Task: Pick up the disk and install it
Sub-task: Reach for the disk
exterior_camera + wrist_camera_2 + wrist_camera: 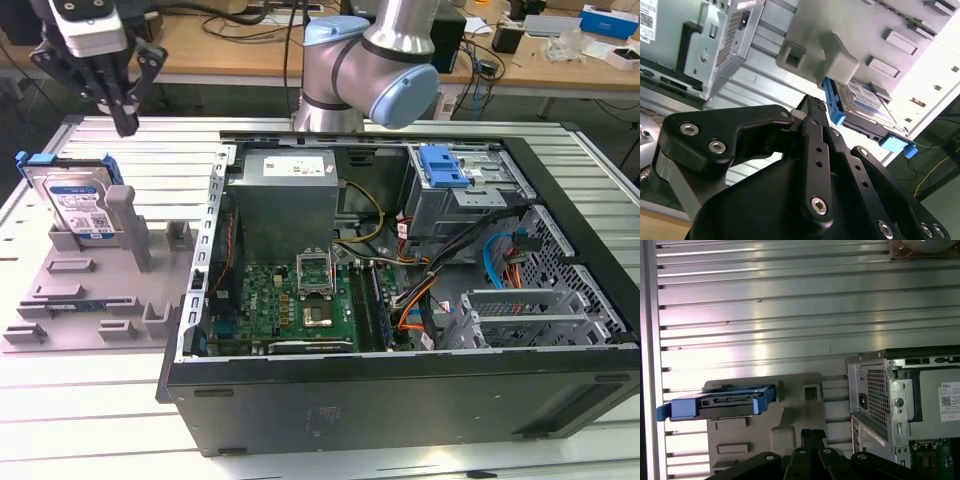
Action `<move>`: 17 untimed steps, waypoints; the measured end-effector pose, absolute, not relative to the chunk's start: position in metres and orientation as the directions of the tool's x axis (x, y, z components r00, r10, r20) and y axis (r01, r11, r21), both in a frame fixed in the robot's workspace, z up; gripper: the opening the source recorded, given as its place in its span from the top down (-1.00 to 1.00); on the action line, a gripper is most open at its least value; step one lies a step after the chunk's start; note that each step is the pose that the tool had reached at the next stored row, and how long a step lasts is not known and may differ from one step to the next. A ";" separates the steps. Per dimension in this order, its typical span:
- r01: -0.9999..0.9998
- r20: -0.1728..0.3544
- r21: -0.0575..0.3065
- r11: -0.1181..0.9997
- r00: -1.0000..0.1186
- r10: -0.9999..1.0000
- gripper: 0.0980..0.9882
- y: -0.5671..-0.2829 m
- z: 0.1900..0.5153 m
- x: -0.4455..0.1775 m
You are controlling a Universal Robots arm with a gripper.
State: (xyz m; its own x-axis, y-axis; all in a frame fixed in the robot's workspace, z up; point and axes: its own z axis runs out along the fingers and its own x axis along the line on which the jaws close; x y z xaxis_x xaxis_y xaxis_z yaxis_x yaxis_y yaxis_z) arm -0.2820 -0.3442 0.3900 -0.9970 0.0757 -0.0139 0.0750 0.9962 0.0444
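Plainly the disk [75, 200] is parked for an easy grab: it is propped on edge in a slot of the grey holder [90, 290]. Its blue bracket [35, 160] and upper edge stand free above the slot, where fingers coming from above could close on them. It sits below the gripper [127, 122] and slightly toward the exterior view's left of it, apart from the fingertips, with nothing touching. The gripper hangs over the holder with its fingers pointing down, drawn together to a narrow point and gripping nothing. In the second wrist view the joined tips line up near the bracket's corner, with the disk [867, 102] just beyond them. The case [400, 385] lies well off to the gripper's other side, toward the exterior view's right. It is laid flat with its side panel off, so the bay [485, 185] faces up and open to reach from above. The arm [370, 60] stands behind the case, its wrist reaching out and turned down over the holder. I judge the pick is not yet made, since the disk rests wholly in the holder.
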 end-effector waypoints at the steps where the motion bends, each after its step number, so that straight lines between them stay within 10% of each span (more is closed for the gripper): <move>1: 0.075 -0.014 0.044 0.996 -0.997 0.076 0.98 -0.343 0.390 -0.285; 17: 0.075 -0.008 0.044 0.996 -0.997 0.075 0.98 -0.324 0.387 -0.332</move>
